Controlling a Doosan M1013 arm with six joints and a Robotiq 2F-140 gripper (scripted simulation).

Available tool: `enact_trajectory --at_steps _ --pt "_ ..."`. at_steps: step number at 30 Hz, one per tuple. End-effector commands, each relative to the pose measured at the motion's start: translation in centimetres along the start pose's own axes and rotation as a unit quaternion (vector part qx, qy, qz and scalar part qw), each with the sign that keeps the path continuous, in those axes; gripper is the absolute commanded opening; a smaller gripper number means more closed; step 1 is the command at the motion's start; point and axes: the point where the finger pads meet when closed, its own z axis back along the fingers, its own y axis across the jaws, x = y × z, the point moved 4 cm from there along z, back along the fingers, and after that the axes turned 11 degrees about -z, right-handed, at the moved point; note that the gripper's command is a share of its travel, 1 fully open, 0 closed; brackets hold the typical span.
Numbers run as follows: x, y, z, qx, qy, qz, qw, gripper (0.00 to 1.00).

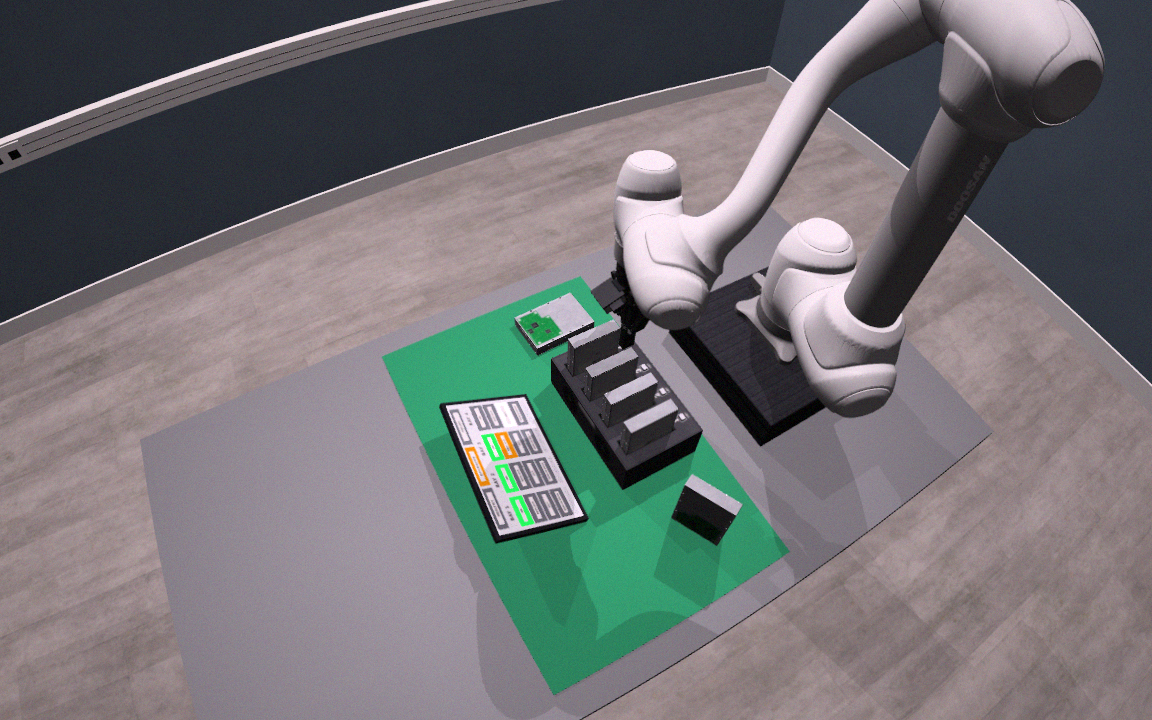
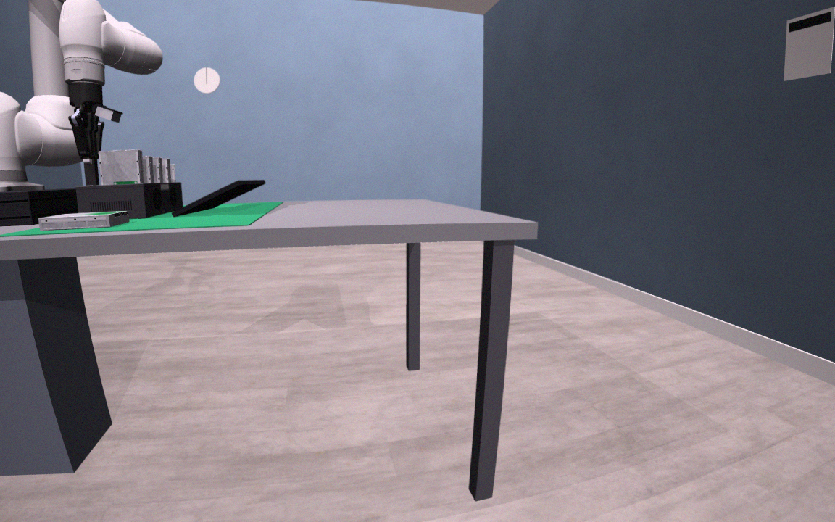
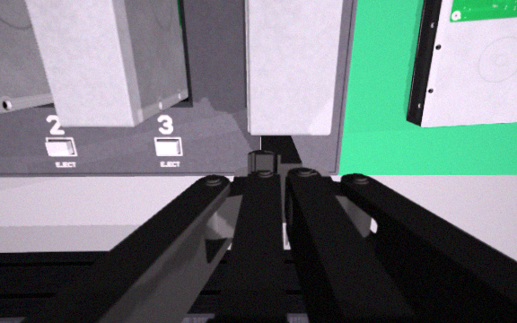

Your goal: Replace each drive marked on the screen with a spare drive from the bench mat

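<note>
My gripper [image 1: 627,336] [image 2: 90,181] [image 3: 273,146] is shut and empty, pointing down beside the bay 4 drive; its tips cover that bay's number and button. The bay 4 drive [image 1: 593,347] [image 2: 120,167] [image 3: 292,67] stands higher than the bay 3 drive [image 1: 612,373] [image 3: 90,63], bay 2 drive [image 1: 631,398] and bay 1 drive [image 1: 650,425]. All are in the dock [image 1: 669,461] [image 2: 109,201] [image 3: 215,157]. The screen [image 1: 533,463] shows bay 4's row grey, an orange cell beside bay 3's green one, and an orange left box.
One loose drive [image 1: 567,315] [image 2: 83,222] [image 3: 478,90] lies flat, board up, on the green mat [image 1: 634,582] [image 2: 232,214] [image 3: 384,152] beyond the bay 4 end. Another loose drive [image 1: 707,512] stands on edge beyond the bay 1 end. The arm's dark base plate [image 1: 741,376] is behind the dock.
</note>
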Motion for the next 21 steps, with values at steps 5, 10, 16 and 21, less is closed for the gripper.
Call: enact_trajectory --at_steps 5,10,16,21 --pt "-0.05 0.00 0.04 0.000 0.001 0.000 1.000 0.10" --pt "-0.05 0.00 0.05 0.000 0.001 0.000 1.000 0.10" --pt "-0.05 0.00 0.27 0.000 0.001 0.000 1.000 0.10" --pt "-0.05 0.00 0.41 0.000 0.001 0.000 1.000 0.10"
